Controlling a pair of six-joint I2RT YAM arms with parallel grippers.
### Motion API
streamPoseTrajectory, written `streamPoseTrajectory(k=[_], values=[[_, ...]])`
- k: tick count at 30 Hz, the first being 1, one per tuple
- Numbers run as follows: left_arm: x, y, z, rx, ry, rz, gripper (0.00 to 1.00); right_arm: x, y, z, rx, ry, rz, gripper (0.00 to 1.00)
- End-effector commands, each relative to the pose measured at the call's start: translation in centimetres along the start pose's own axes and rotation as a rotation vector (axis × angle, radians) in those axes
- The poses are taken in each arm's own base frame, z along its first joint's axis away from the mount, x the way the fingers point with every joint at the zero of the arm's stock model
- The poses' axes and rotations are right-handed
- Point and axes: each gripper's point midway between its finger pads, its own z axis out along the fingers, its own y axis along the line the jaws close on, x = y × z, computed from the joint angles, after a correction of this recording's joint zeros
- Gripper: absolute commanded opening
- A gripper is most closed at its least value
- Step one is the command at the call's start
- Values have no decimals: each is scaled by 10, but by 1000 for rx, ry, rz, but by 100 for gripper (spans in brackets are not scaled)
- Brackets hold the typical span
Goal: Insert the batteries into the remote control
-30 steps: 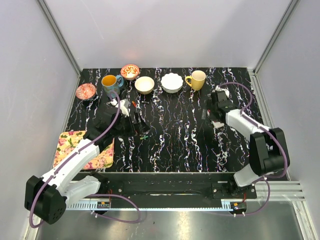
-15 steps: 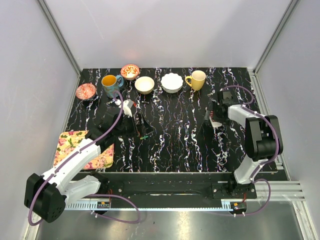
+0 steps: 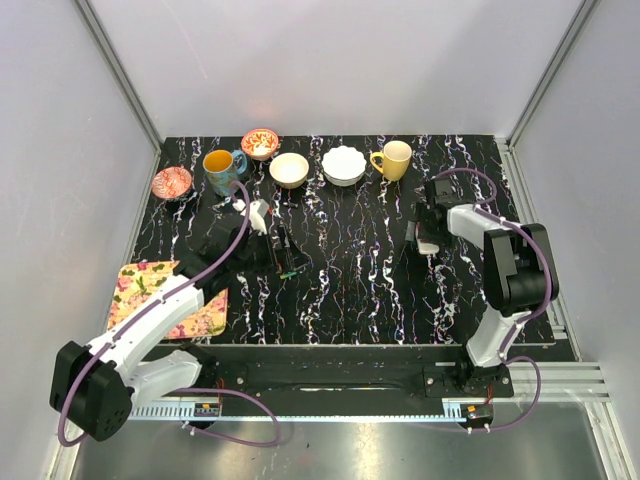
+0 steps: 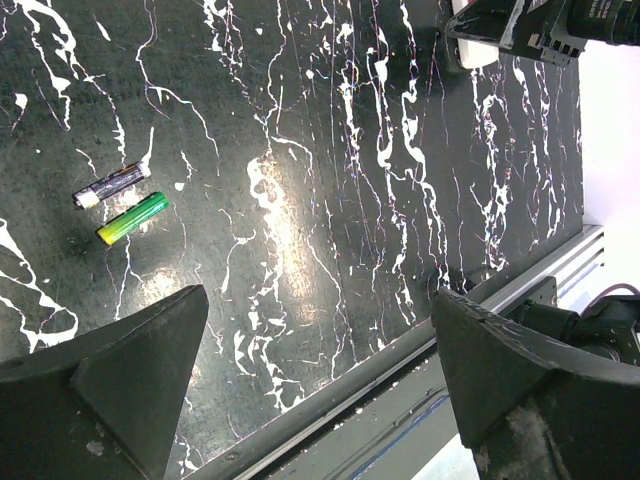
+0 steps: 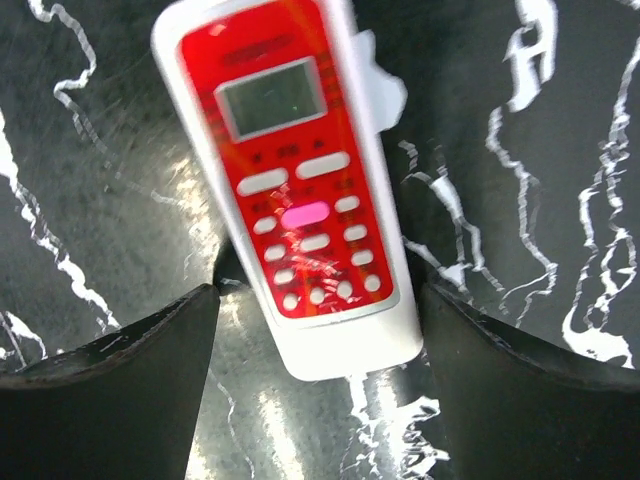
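The remote control is a white slab with a red button face and a small screen, lying face up; a white flap shows at its right edge. My right gripper is open, its fingers on either side of the remote's lower end. In the top view the right gripper sits over the remote at mid right. Two batteries lie side by side on the table, one dark and one green. My left gripper is open and empty, hovering above them.
Along the back edge stand a red dish, a blue mug, a patterned bowl, a cream bowl, a white scalloped bowl and a yellow mug. A floral cloth lies at the front left.
My right arm has folded back and its gripper has turned and come down over the remote. My left gripper has shifted slightly towards the middle of the table.
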Motion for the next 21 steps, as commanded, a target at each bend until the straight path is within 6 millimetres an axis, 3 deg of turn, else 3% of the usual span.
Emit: streamPoseTrajectory(k=[1,6,13,17,21], values=[[-6,-11,4,49,-23,5,99,6,25,-19,-16,7,-48,87],[-3,-14,4,53,-15,8,99,4,23,-15,26,11,-64,87],[-1,-14,1,46,-23,13,99,7,18,-4,74,35,-46,76],[0,-12,1,39,-20,9,99,10,19,0,74,49,-33,64],[1,-12,1,42,-16,9,99,13,21,1,63,62,-28,39]])
